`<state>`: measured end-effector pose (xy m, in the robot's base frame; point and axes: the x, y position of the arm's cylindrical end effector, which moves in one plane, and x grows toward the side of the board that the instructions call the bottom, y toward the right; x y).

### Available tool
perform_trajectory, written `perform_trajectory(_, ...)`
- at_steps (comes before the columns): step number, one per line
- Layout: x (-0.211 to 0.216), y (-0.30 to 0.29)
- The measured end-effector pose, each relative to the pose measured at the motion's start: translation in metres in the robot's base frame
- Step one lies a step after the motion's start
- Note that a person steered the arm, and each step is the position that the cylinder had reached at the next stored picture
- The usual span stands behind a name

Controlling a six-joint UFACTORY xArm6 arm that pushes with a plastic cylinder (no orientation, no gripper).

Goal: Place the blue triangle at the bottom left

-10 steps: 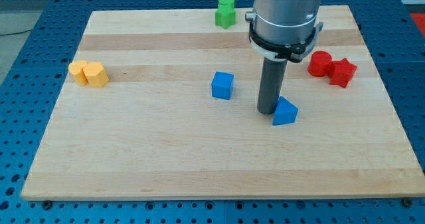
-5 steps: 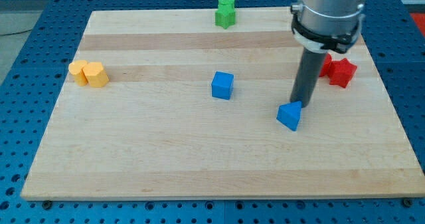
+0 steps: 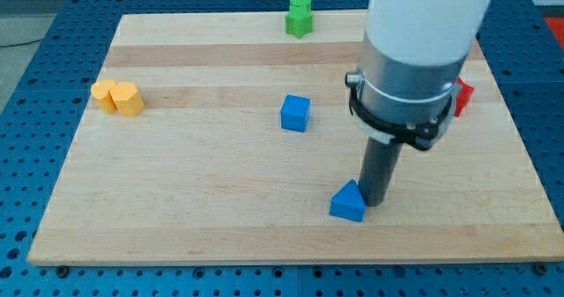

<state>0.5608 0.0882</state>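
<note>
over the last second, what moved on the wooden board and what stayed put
The blue triangle block slid toward the view's bottom and left. My tip swung round from its left side to its right and now touches it there. The blue cube, the yellow blocks and the green block stayed put; the arm now mostly hides the red blocks.

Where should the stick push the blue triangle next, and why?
Probably a short push toward the view's left: my tip sits right against the blue triangle on its right side, and the board's bottom left corner is still far off that way.
</note>
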Motion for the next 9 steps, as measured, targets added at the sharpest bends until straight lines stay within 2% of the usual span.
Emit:
perform_trajectory(5, 0.04, -0.11)
perform_trajectory(6, 0.049, -0.112)
perform_trajectory(9, 0.05, -0.265)
